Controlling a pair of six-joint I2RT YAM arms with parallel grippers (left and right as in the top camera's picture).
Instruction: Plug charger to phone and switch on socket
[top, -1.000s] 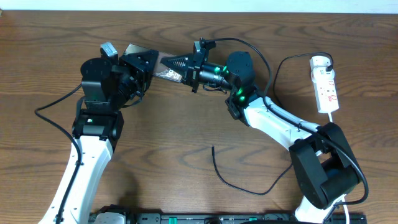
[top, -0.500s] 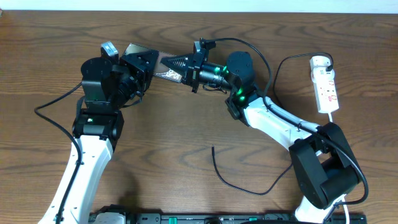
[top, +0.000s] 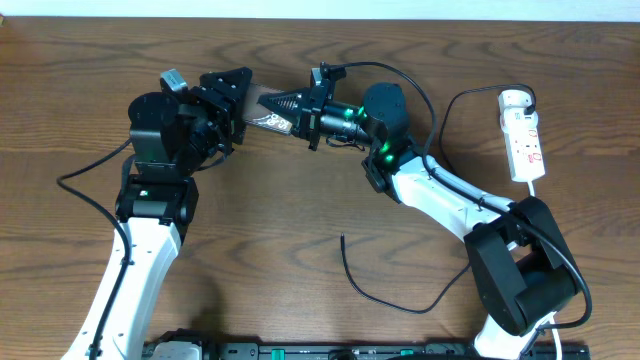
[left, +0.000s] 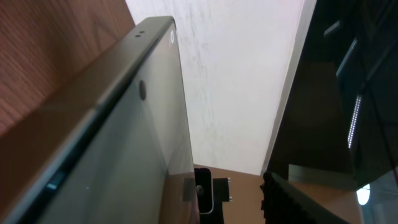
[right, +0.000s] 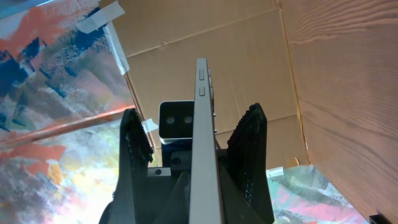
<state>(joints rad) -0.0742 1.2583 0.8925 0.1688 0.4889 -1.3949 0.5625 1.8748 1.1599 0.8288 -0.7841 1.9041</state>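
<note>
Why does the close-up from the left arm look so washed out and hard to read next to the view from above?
In the left wrist view the phone sits so near the lens that it is a soft, tilted slab, with a bright white wall behind it blowing out the middle. The overhead view is evenly lit and sharp, with green lights glowing on the right arm. In the right wrist view the phone's edge is crisp.

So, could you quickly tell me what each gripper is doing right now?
Left gripper: open, jaws spread around the phone, not gripping it.
Right gripper: shut on the phone, holding it roughly flat above the table.
</note>
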